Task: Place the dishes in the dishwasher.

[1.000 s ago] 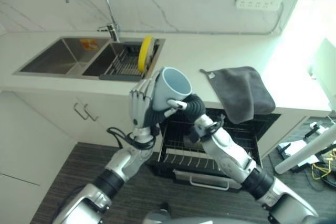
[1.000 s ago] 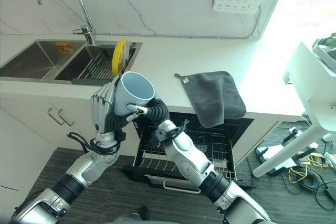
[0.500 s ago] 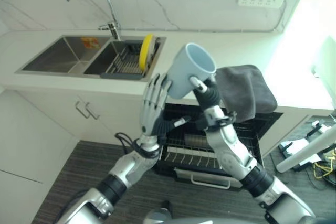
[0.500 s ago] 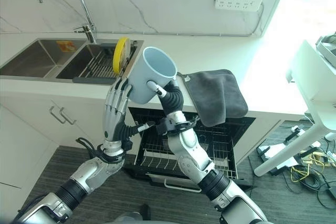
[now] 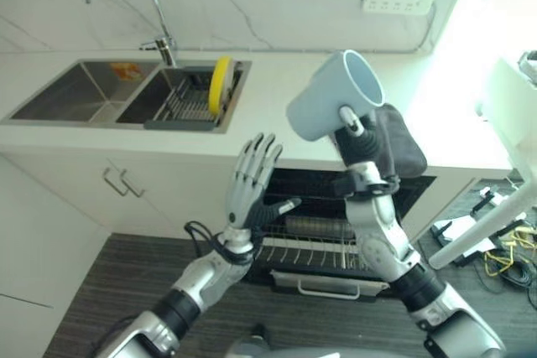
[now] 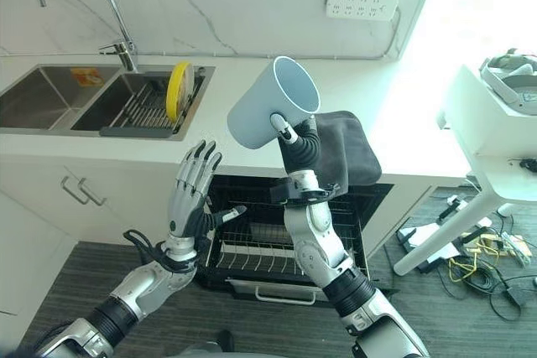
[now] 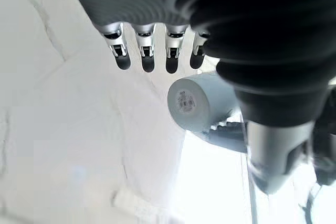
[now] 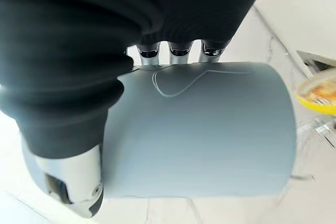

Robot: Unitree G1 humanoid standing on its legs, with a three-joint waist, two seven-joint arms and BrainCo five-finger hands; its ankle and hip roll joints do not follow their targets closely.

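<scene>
My arms are silver-grey with black bands at the joints, lower frame. Left hand (image 5: 250, 193): silver fingers, dark tips. Right hand (image 6: 299, 145) wears a dark ribbed cover.

white countertop (image 6: 252, 73) bears a grey towel (image 6: 351, 150), overhanging.

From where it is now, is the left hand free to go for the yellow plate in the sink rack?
Probably yes: the left hand is open and empty below the counter edge, and the yellow plate stands upright in the sink rack, nothing between them.
</scene>
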